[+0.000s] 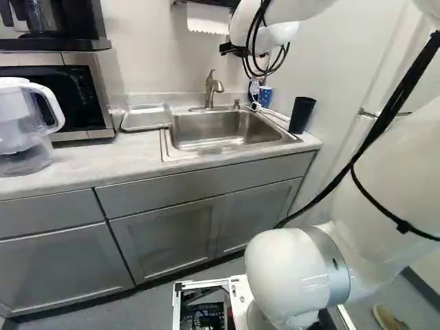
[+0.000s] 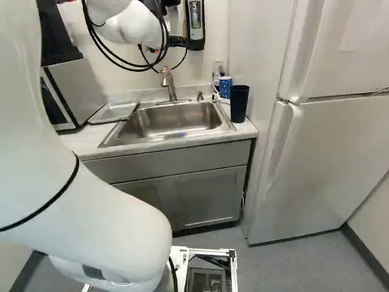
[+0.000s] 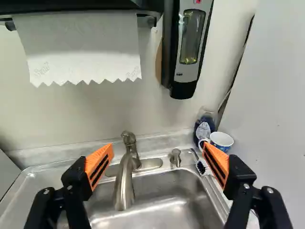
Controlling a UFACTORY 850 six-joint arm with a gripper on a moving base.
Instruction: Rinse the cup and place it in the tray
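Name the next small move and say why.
Probably shift the gripper sideways toward the blue cup, to line it up between the fingers. The gripper is open and empty over the sink, and the cup stands off to one side, beyond one fingertip.

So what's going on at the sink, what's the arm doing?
The arm isn't holding anything: its gripper is open, facing the faucet. The blue cup and black cup both stand beside the sink, at its right in both base views. The tray is on the other side, with no cup in it. No water shows at the faucet. Looks like the rinse hasn't begun; can't tell which cup is meant.
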